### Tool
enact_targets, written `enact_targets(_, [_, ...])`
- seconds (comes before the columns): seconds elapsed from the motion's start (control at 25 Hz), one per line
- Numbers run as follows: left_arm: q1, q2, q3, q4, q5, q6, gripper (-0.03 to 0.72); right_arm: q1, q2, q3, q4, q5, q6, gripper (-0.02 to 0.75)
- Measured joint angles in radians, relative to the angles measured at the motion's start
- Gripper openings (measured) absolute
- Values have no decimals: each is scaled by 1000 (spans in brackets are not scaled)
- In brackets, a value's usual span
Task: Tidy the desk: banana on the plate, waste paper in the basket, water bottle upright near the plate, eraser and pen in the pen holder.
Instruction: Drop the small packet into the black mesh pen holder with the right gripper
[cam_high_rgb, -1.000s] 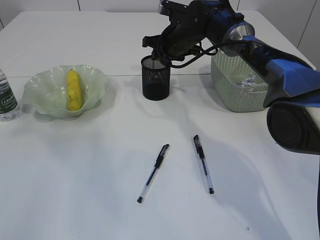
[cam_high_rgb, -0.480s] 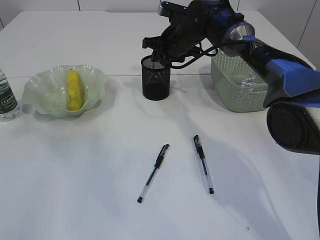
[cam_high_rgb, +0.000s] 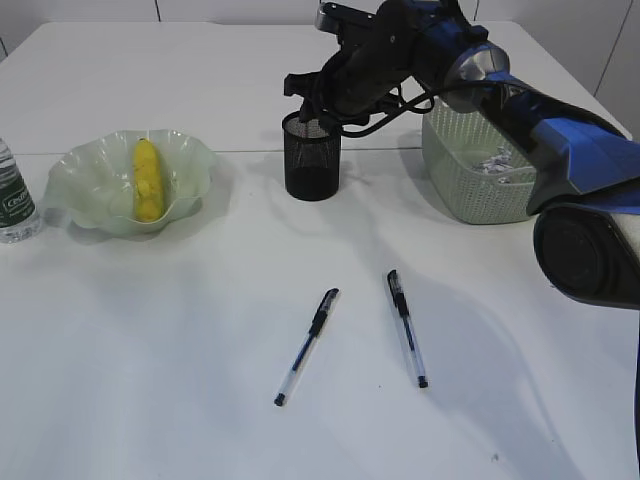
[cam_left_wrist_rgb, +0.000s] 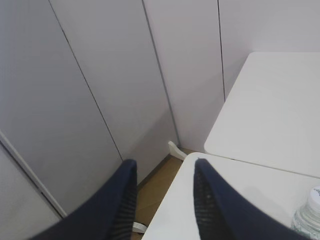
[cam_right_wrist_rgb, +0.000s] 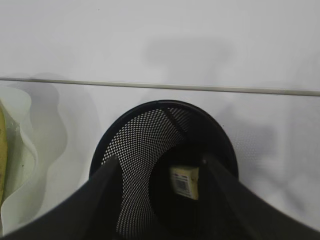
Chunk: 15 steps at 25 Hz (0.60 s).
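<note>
- Nearest the exterior camera, two pens lie flat on the desk (cam_high_rgb: 150, 380): the left pen (cam_high_rgb: 306, 347) slants up toward the right, and the right pen (cam_high_rgb: 406, 327) lies just beside it, apart, leaning the other way.
- Further back on the left, the plate (cam_high_rgb: 190, 165) holds the banana (cam_high_rgb: 147, 179), which lies lengthwise in its hollow.
- At the left edge of the exterior view the water bottle (cam_high_rgb: 14, 200) stands upright, near the plate without touching it.
- Mid-table, the pen holder (cam_high_rgb: 311, 160) stands upright between the plate and the basket (cam_high_rgb: 470, 180).
- The right gripper (cam_high_rgb: 318, 108) hangs directly over the pen holder's mouth, its arm reaching in from the right across the basket.
- In the right wrist view the two fingers (cam_right_wrist_rgb: 107, 195) stand spread about half the width of the cup, nothing pinched between them; the eraser (cam_right_wrist_rgb: 184, 180) lies on the bottom of the cup, free of both fingers.
- On the right, the basket contains the waste paper (cam_high_rgb: 497, 162), visible above its rim.
- The left gripper (cam_left_wrist_rgb: 162, 200) appears only in its own wrist view, hovering off the desk's corner with its fingers parted and empty; the bottle's cap (cam_left_wrist_rgb: 314, 195) shows at the lower right.
- Behind it stand pale wall panels (cam_left_wrist_rgb: 100, 75).
</note>
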Motion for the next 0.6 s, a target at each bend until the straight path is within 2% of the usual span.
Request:
enact_targets(0.36, [0, 0, 0, 0, 0, 0, 262, 0, 0, -5, 0, 4, 0, 382])
enact_targets(0.6, [0, 0, 0, 0, 0, 0, 262, 0, 0, -138, -52, 119, -31, 383])
